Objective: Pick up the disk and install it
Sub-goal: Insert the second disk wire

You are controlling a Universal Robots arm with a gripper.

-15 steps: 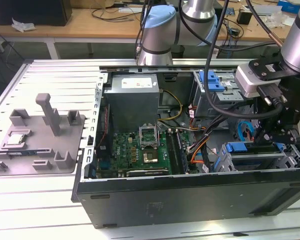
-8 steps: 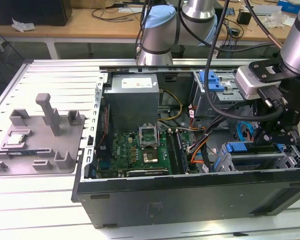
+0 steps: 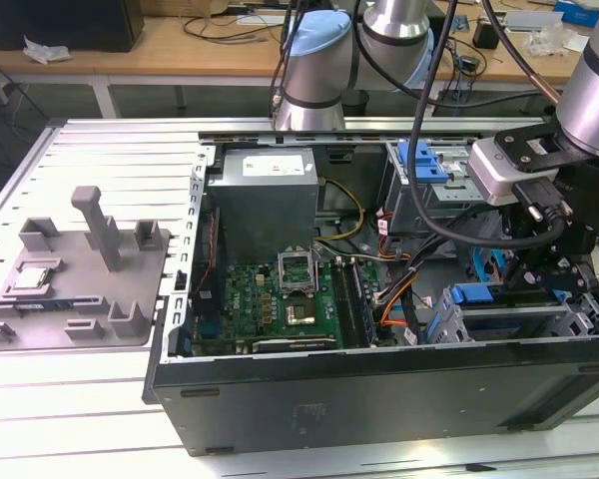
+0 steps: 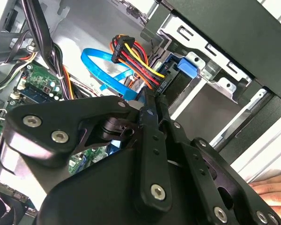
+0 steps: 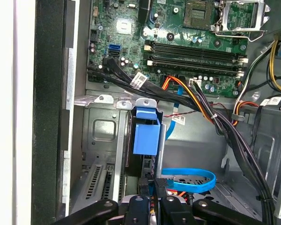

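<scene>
The disk (image 5: 145,132) stands edge-on in a slot of the metal drive cage (image 5: 103,136). Only its blue bracket end and a dark edge below it show in the first wrist view. In the second wrist view the disk's other blue end (image 4: 188,65) sits in the cage with a cable connector beside it. My gripper (image 5: 153,184) hangs just short of that end, shut, most likely with something between its black fingers (image 4: 149,117). In the exterior view the gripper (image 3: 562,271) is low inside the open computer case, over the cage at the exterior view's right.
A blue flat cable (image 5: 189,180) and a red-yellow-black power bundle (image 4: 136,58) run close to the fingers. The motherboard (image 3: 280,299) lies mid-case, and a grey fixture plate (image 3: 75,274) sits on the table left of it. A person's hand (image 4: 271,187) rests by the case wall.
</scene>
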